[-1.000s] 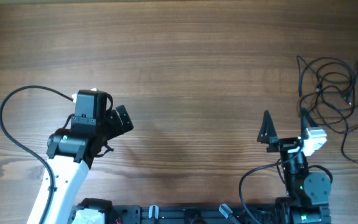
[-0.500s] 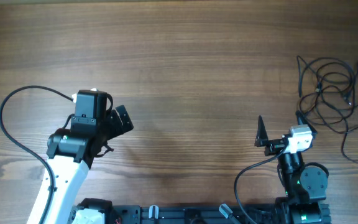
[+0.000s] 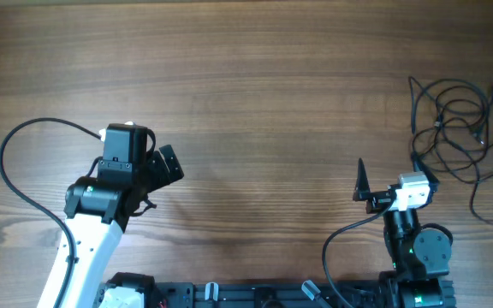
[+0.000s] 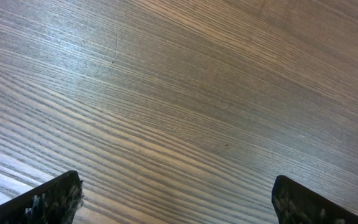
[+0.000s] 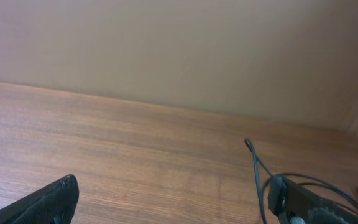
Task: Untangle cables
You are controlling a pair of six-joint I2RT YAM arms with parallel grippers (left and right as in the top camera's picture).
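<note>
The cables are thin black wires with small plug ends, lying in loose tangled loops at the table's right edge. Part of one strand shows in the right wrist view beside my right finger. My right gripper is open and empty, held near the front edge just left of the cables, not touching them; its fingers frame bare wood in its wrist view. My left gripper is open and empty over bare wood at the left, far from the cables; its wrist view shows only wood grain.
The wooden table spreads across the view. A thick black arm cable loops at the left, beside the left arm. The arm bases stand along the front edge. A beige wall rises behind the table.
My right gripper has shifted a little to the left and turned slightly, still open. The left arm and the cables have not moved.
</note>
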